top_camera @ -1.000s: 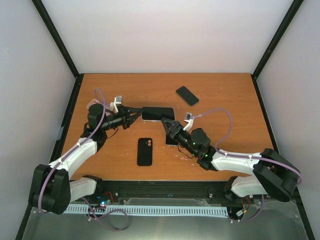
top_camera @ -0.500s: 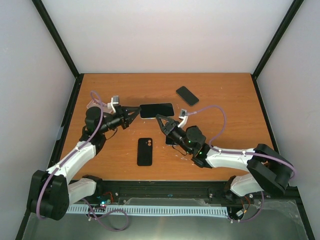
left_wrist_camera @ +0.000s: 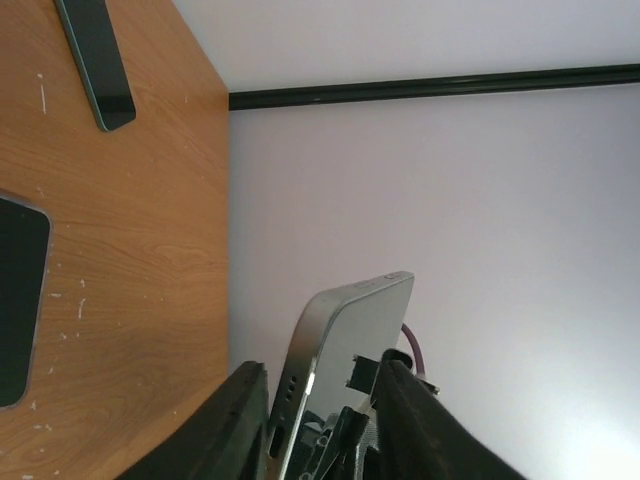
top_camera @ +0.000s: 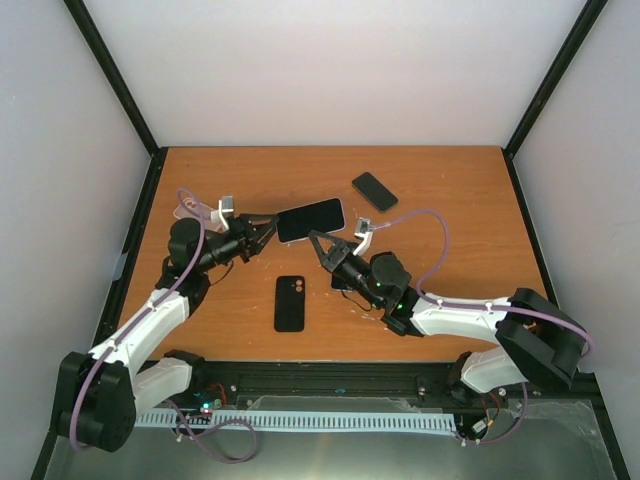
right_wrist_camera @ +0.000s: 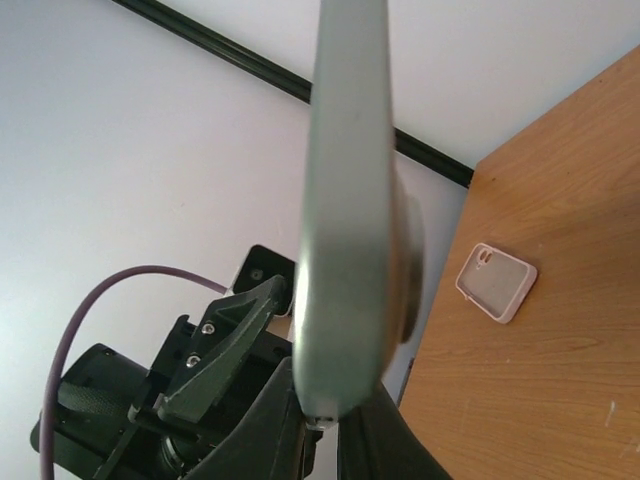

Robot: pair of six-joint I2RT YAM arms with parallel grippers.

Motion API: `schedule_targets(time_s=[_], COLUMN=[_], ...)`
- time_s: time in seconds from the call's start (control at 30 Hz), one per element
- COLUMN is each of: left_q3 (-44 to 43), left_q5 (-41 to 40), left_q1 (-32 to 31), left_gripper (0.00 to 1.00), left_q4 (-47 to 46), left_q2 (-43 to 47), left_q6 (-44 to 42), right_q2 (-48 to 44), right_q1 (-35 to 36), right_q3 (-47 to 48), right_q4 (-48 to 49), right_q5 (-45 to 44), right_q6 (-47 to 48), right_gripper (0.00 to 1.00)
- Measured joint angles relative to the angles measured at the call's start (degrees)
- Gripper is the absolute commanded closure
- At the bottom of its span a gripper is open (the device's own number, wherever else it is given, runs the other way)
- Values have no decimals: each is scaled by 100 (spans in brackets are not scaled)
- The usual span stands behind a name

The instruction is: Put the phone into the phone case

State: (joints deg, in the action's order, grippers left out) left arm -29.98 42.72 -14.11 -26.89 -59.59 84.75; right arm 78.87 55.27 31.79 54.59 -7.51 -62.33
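A silver phone hangs above the table between both arms. My right gripper is shut on its near edge; in the right wrist view the phone rises edge-on from the right gripper. My left gripper stands open around the phone's left end. In the left wrist view the phone sits between the spread fingers of the left gripper, with a gap on its face side. The pale pink phone case lies at the table's left, behind the left arm; it also shows as the case lying flat, open side up.
A black phone lies at the back right, seen too as the phone. Another black phone-shaped slab lies near the front middle. A dark flat thing is partly hidden under the right arm. Walls enclose the wooden table.
The right gripper has closed on the phone's near edge. The left jaws have opened around its left end. The phone has risen slightly and tilted, right end up.
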Motion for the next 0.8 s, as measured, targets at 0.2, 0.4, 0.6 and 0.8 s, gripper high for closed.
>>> schedule_targets(time_s=[0.2,0.4,0.6,0.8], left_q3=[24,-118,-621,-385], left_q5=[-28,-190,-721,-901], left_q1=[-4,-7,-4,103], left_gripper=[30,5,1,0], left_q4=[319,1268,2658,3366], left_q2=[170,382,437,306], left_q6=[-240,-997,-2194,-2999], right_q2=[-48,-551,-1462,-1862], right_q1=[0,-11,-24,-55], right_q3=[-7,-11,332,807], right_q4=[-363,-1493,-3547,-5261], right_q5=[-42,7,201,437], right_q6=[142,629,1519,2352], right_gripper=[96,95,94,94])
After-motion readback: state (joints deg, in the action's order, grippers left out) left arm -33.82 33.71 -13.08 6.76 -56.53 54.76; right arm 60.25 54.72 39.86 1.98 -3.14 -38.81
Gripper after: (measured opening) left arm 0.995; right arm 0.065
